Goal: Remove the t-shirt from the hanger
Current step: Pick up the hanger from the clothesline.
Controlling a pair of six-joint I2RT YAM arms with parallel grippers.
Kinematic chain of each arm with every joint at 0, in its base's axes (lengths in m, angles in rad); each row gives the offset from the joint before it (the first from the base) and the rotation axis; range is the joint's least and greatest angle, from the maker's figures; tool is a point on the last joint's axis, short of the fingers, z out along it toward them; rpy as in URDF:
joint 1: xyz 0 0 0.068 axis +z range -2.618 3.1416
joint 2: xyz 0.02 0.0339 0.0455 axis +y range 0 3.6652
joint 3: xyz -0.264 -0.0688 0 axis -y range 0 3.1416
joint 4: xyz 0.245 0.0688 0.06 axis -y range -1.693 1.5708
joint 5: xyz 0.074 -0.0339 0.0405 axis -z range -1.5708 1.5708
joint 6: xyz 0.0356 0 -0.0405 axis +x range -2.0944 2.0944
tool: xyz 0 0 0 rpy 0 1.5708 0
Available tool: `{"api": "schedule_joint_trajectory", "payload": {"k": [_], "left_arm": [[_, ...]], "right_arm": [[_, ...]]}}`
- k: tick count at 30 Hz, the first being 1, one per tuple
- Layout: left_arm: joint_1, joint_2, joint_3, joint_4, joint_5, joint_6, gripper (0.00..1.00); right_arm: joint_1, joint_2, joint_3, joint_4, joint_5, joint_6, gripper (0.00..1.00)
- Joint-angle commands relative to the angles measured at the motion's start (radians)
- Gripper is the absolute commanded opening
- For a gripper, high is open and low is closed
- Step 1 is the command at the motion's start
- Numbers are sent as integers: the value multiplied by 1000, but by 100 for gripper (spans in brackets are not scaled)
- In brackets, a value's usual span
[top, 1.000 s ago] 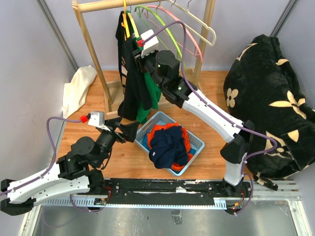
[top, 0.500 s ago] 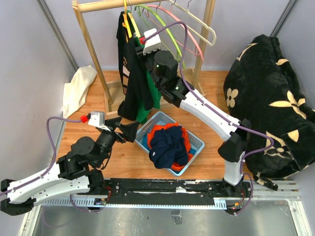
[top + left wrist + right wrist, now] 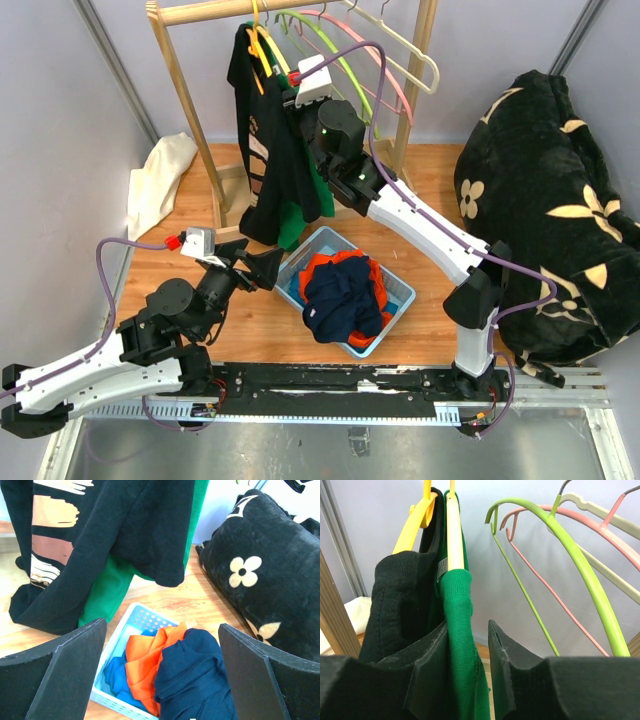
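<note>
one wooden tabletop, pale walls, rack with black t-shirt, floral cushion

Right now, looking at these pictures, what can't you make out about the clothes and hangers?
Green t-shirt: top view, mostly hidden behind the black t-shirt.
Yellow hanger: right wrist view, its hook is cut off by the top edge.
Basket bottom: top and left wrist views, buried under the navy garment.
Right fingers: top view, lost among the dark cloth.
</note>
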Motion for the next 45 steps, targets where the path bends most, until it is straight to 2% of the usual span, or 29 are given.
{"api": "schedule_joint_trajectory", "payload": {"k": [1,9,17,27,34,45], "left_arm": [[-7,-11,-7,35,-24,3,98],[-8,-15,-8,36,-27,4,98],[-8,-16,-2,33,-28,8,98],[-7,-21,1,64,-47,42,97],[-7,-11,-5,104,-41,56,96],[-6,27,-2,163,-14,69,96]], "right_arm": [[-8,-19,6,47,-42,-6,33],[-11,-26,-11,72,-77,-13,15],[-18,-33,-12,96,-80,-16,3],[-27,-41,-34,142,-100,7,1],[-27,-75,-79,242,-111,-2,1],[-28,-114,-64,295,-123,-37,1]]}}
